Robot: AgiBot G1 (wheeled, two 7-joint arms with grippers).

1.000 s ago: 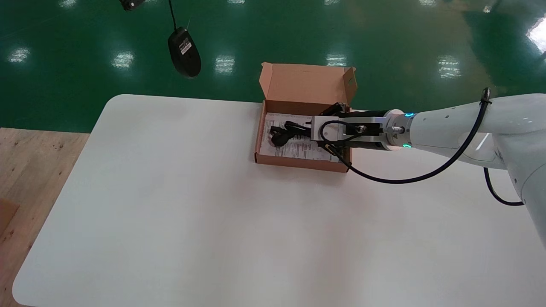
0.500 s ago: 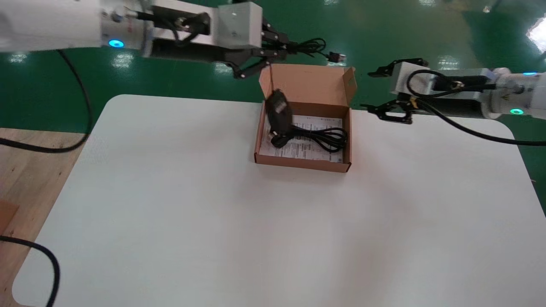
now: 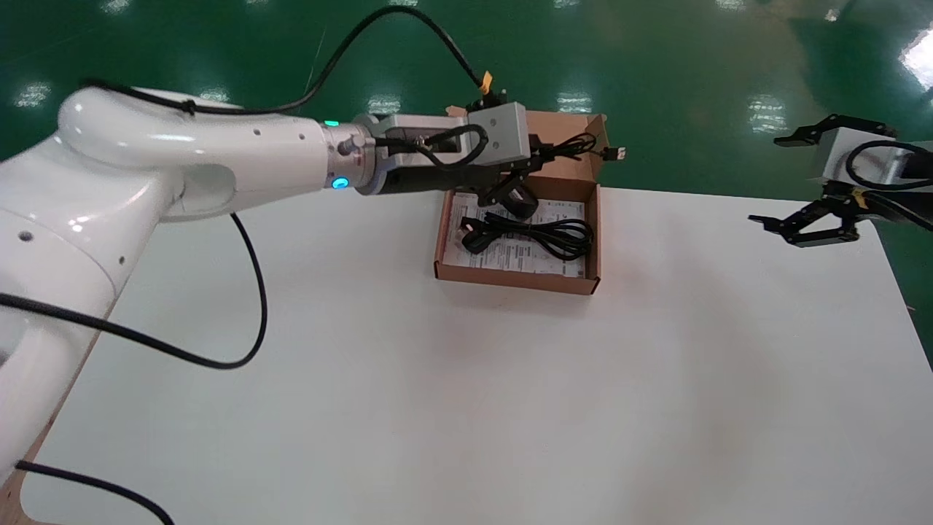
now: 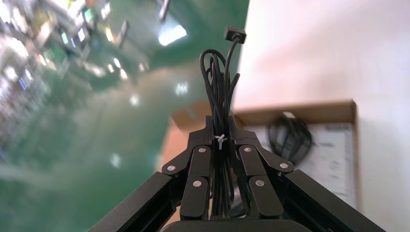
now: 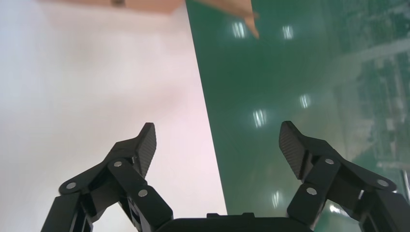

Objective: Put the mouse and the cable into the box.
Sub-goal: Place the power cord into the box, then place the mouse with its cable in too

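Note:
An open brown cardboard box (image 3: 510,278) stands at the table's far middle, with a coiled black cable (image 3: 543,235) lying on the printed sheet inside it. My left gripper (image 3: 541,157) hovers over the box's back part, shut on the mouse's tied cord bundle (image 4: 220,92); the USB plug (image 3: 618,153) sticks out past the fingers. The black mouse (image 3: 521,203) hangs just under the gripper, inside the box's back edge. In the left wrist view my left gripper (image 4: 220,126) clamps the bundle, the box (image 4: 309,112) beyond. My right gripper (image 3: 769,179) is open and empty at the table's right edge.
The white table (image 3: 408,379) ends in rounded corners; green floor lies beyond its far and right edges. The box's lid flap (image 3: 576,124) stands up behind the left gripper. In the right wrist view, the right gripper (image 5: 220,140) straddles the table edge (image 5: 208,125).
My left arm swung in from the left with the dangling mouse and lowered it to the box. My right gripper left the cable in the box and pulled back to the right.

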